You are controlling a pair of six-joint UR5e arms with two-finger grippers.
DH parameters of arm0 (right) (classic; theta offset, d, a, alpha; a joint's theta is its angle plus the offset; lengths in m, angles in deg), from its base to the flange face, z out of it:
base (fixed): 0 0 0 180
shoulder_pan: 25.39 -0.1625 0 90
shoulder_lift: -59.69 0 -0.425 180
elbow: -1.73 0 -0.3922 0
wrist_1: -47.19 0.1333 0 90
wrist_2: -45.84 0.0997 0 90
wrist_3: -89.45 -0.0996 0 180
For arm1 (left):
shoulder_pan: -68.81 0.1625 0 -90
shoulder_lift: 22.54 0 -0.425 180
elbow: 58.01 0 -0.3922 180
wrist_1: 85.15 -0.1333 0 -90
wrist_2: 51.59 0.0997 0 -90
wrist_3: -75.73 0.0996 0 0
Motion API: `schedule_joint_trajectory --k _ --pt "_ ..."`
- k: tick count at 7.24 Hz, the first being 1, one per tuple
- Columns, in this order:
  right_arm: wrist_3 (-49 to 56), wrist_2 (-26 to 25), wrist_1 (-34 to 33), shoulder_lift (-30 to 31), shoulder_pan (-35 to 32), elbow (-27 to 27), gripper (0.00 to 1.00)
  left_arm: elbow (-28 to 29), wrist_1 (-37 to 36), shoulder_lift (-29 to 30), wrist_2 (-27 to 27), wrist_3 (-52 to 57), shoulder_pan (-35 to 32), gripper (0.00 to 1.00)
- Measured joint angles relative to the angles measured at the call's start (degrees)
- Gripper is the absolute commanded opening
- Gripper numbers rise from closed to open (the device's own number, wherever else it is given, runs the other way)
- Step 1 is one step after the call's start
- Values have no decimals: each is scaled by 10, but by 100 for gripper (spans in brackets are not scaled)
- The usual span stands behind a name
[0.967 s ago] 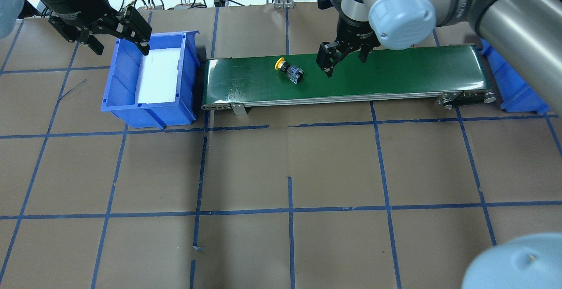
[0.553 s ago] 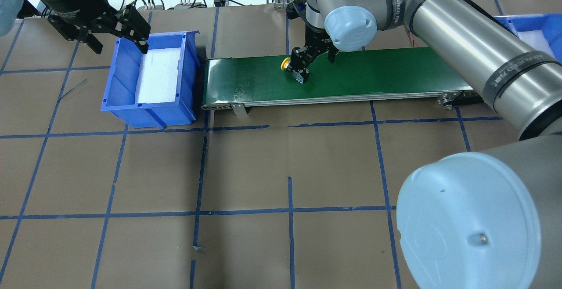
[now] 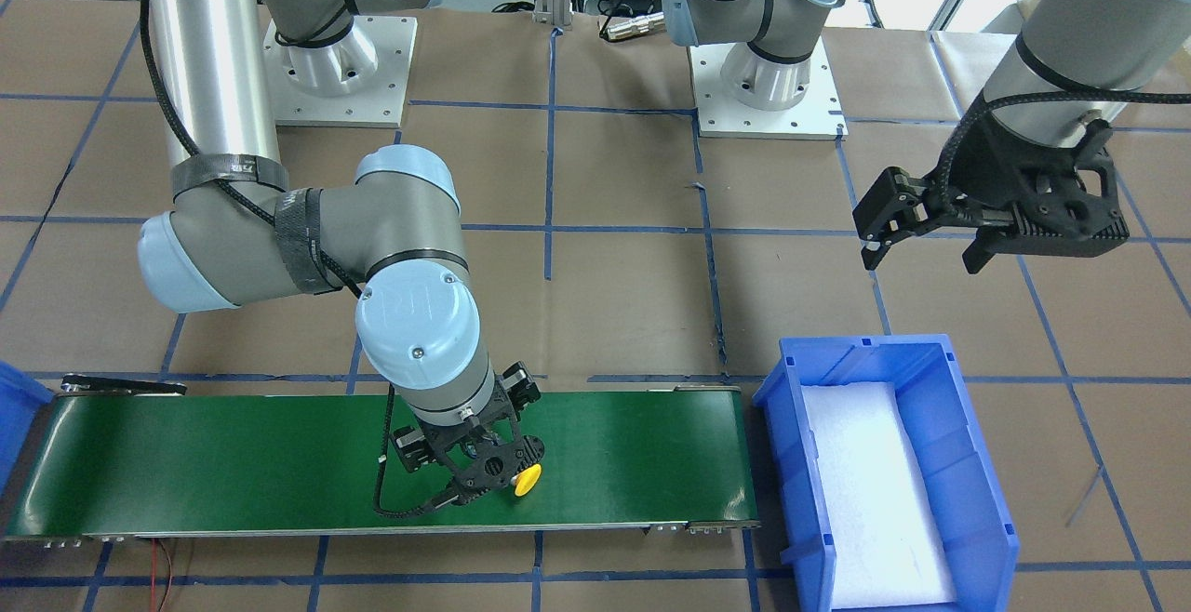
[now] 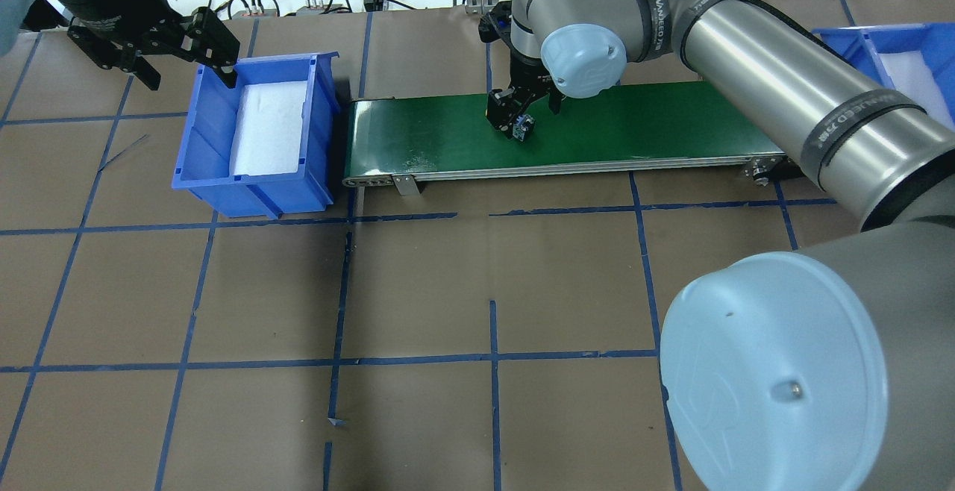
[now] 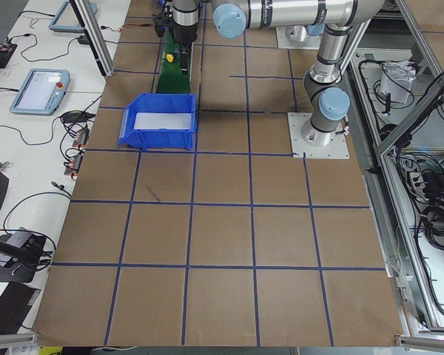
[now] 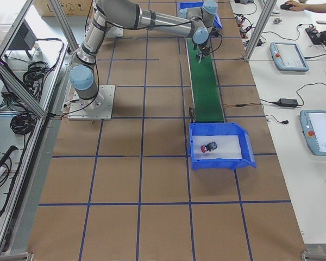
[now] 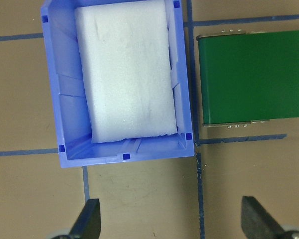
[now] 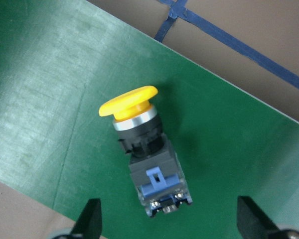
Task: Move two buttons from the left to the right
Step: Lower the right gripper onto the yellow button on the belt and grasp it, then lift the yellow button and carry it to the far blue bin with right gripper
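Right wrist-mounted view: right tool (image 8: 172, 224) spread wide, its fingertips (image 8: 92, 219) flanking the base end of the yellow button (image 8: 144, 154) without touching it. Button lies on its side on the green belt (image 8: 50, 74), cap pointing away from the tool. Red button (image 6: 208, 147) rests on white foam in the right bin (image 6: 220, 162), at the belt's end. Left tool (image 7: 172, 224) also spread, hovering over the worktop (image 7: 139, 199) just beside the foam-lined left bin (image 7: 65, 124).
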Motion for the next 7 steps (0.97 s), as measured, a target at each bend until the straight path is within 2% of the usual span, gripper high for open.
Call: schedule_joint_trajectory --k 2,4,5,7 --pt "1 0 -7 -6 0 1 79 -2 -1 10 0 0 2 100" --pt "2 0 -11 -8 0 3 27 1 -1 22 1 -1 2 100" --pt "4 0 -11 -7 1 4 13 2 -1 26 1 -1 2 100" --pt "25 -3 -5 -1 9 4 8 3 -1 29 3 0 2 100"
